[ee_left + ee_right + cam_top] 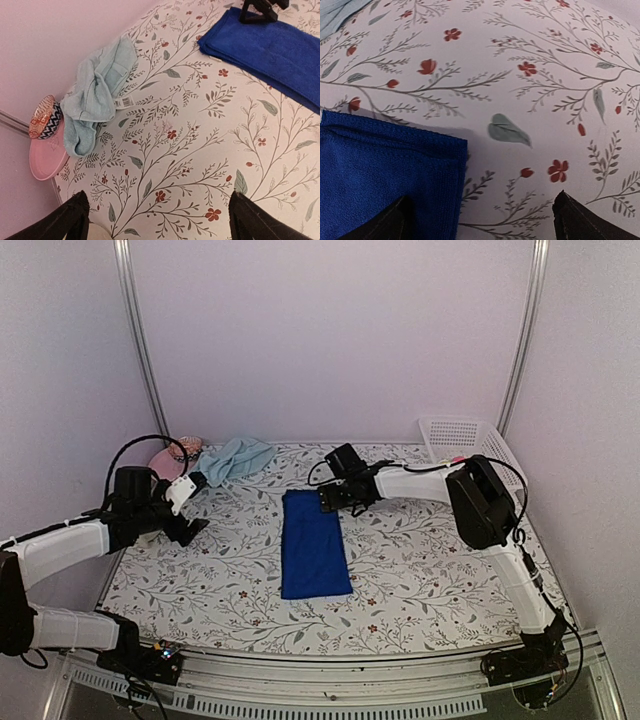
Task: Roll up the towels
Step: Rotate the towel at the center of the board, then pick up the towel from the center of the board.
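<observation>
The royal blue towel (313,545) lies folded flat as a long strip in the middle of the table; it also shows in the left wrist view (280,50) and the right wrist view (385,180). The pale aqua towel (235,458) lies crumpled at the back left, also in the left wrist view (97,90). My right gripper (335,498) is open at the blue towel's far right corner, one finger over the cloth, one over bare table (480,220). My left gripper (192,525) is open and empty over the table (157,217), near the left edge.
A pink plate with a patterned bowl sits at the back left beside the aqua towel, also in the left wrist view (45,150). A white perforated basket (465,445) stands at the back right. Walls close the back and sides.
</observation>
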